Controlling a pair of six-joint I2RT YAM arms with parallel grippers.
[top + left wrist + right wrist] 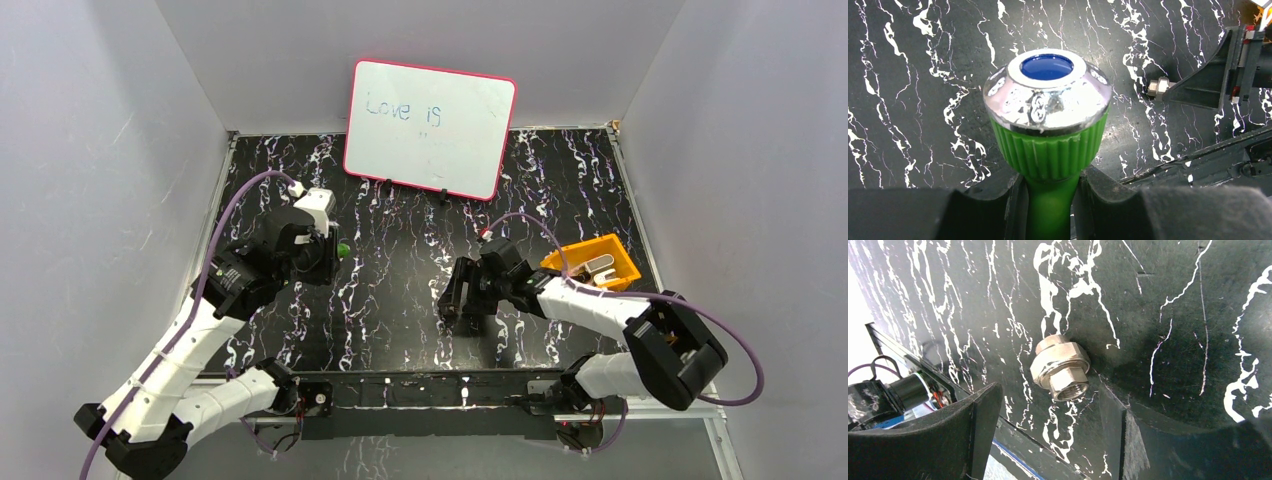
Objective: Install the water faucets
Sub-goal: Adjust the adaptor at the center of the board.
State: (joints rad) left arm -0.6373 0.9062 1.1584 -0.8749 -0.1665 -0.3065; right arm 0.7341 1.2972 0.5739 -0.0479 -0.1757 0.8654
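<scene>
The water faucet (1047, 117), a green tap with a silver knob and blue cap, stands up between the pads of my left gripper (1048, 200), which is shut on its green stem. In the top view a bit of the green faucet (343, 249) shows at my left gripper (328, 252), held above the left side of the table. A silver hex threaded fitting (1060, 367) lies on the black marbled table. My right gripper (1053, 415) hovers over it, open, with the fitting just beyond its fingertips and touching neither. The left wrist view shows the same fitting (1159, 88) at my right gripper's tip.
An orange tray (612, 250) with metal pieces sits at the right of the table, behind my right arm. A whiteboard (430, 128) with writing leans at the back. The table's front rail (430, 390) runs between the arm bases.
</scene>
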